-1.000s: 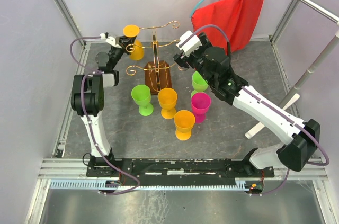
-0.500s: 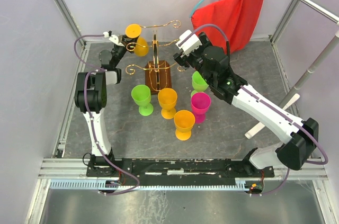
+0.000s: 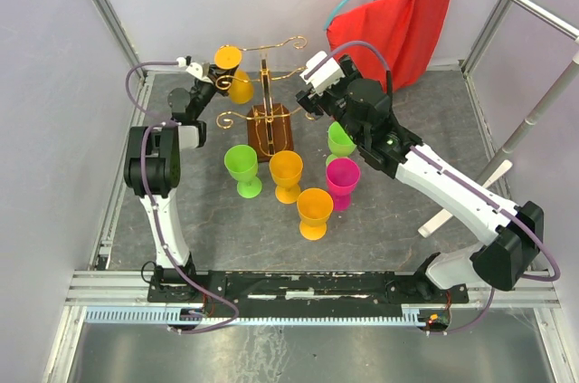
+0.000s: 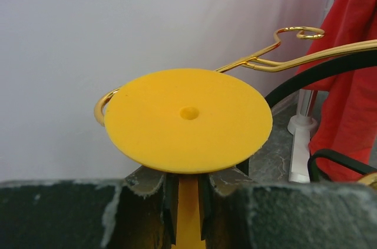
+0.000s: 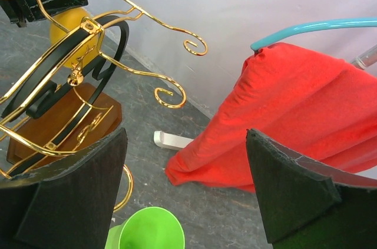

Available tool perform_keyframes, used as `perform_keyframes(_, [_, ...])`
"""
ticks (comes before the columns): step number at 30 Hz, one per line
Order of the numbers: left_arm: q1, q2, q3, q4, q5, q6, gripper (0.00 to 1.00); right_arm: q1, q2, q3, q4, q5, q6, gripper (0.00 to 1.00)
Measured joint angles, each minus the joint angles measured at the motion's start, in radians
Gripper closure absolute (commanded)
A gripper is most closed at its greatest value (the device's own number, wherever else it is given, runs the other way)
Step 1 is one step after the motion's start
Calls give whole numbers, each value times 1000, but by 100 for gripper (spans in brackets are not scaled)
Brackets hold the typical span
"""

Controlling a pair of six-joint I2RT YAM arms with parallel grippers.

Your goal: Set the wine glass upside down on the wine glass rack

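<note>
The left gripper [image 4: 188,213] has its jaws clamped on the stem of the orange wine glass [image 4: 188,116]. The foot is uppermost for hanging at the wine glass rack [image 3: 269,116]'s upper left arm; perhaps it's already threaded. Right of the rack, the right gripper [image 5: 182,193] gapes empty.

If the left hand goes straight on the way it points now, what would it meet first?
Probably the upper gold arm of the wine glass rack, just behind the foot of the yellow-orange wine glass that the left hand holds; the depth is unclear.
</note>
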Motion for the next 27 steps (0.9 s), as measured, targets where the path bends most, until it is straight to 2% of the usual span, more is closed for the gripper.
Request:
perform_keyframes(11, [2, -144, -124, -105, 2, 71, 97, 0, 43, 77, -11, -90, 59, 9])
perform_keyframes(20, [30, -233, -244, -111, -11, 83, 97, 0, 65, 112, -27, -142, 113, 7])
perform_keyframes(27, [82, -343, -325, -166, -11, 105, 97, 0, 108, 209, -68, -200, 170, 1])
